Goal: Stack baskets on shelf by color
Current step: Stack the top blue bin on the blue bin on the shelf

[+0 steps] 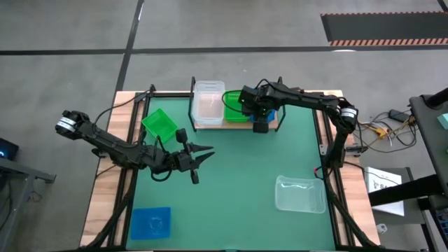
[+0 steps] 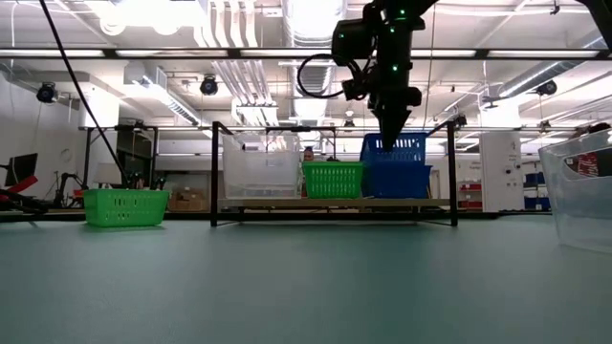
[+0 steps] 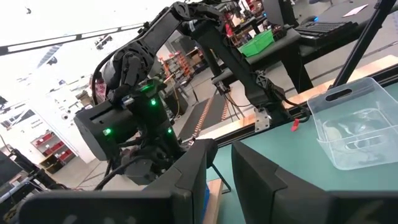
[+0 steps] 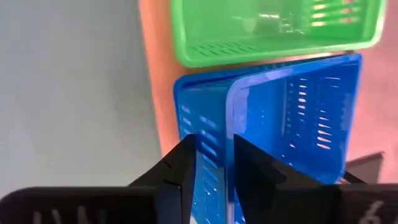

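Baskets all over the mat [image 1: 238, 175] from above: clear stack [image 1: 208, 103] and green basket [image 1: 234, 106] sitting on the shelf [image 1: 269, 126], blue stack mostly hidden under the right gripper [image 1: 260, 124]. Loose green basket [image 1: 160, 124] near the mat's far left edge, blue one [image 1: 151, 223] at the near left corner, clear one [image 1: 299, 194] near right. Left gripper [image 1: 204, 155] parked mid-mat, fingers spread, holding nothing.

Low down: shelf [image 2: 335, 203] carrying clear [image 2: 260, 172], green [image 2: 333, 179] and blue [image 2: 395, 172] side by side, right gripper [image 2: 395, 134] coming down from above onto the blue stack's rim. Loose green basket [image 2: 124, 206] off to the left.

Left wrist: own fingers [image 3: 193, 174] apart with a gap between, clear basket [image 3: 357, 127] on the mat beyond, other arm [image 3: 134, 106] looming close.

Right wrist: fingers [image 4: 180, 168] opening astride the wall of the top blue basket [image 4: 292, 118], nested in another blue one, green basket [image 4: 273, 28] just beside.
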Tool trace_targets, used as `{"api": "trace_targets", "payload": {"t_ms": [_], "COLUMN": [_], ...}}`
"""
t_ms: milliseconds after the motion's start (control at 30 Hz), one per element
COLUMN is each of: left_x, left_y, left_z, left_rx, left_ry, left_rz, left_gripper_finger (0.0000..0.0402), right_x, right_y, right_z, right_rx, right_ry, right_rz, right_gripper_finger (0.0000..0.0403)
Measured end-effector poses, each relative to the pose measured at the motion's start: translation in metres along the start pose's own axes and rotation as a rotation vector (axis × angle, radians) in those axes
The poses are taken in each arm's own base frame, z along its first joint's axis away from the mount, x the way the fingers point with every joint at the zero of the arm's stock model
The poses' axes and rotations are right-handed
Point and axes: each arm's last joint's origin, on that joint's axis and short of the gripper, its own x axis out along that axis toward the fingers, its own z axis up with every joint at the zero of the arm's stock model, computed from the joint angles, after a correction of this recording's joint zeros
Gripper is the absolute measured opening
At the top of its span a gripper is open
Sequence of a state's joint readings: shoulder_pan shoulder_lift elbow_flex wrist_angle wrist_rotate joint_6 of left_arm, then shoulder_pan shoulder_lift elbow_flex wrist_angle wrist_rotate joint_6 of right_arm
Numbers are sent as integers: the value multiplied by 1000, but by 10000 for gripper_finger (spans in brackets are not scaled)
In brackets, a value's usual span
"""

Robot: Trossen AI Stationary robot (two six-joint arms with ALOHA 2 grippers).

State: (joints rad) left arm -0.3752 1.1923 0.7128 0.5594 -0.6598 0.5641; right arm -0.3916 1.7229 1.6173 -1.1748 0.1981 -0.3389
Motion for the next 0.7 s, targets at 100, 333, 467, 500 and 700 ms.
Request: {"api": "trace_targets", "payload": {"t_ms": [100,333,467,500,700], "left_x": [0,0,0,0,0], "left_y": [0,0,0,0,0], "left_z": [0,0,0,0,0], "left_rx": [0,-1,-1,0,0], "left_ry": [0,0,0,0,0], "left_rz": [0,0,0,0,0], "left_gripper_finger": [60,60,60,60,60], "right_x": [-1,-17,-26,-26,-17], "right_y": [0,0,-1,-1,0], "right_z": [-1,-7,-11,-11,-8], "right_rx": [-2,0,4,4,-25], "right_ry": [3,-14,-37,-38,-32], "right_rz": [-12,-18,-26,-26,-17], "right_gripper_finger": [96,95,71,62,13]}}
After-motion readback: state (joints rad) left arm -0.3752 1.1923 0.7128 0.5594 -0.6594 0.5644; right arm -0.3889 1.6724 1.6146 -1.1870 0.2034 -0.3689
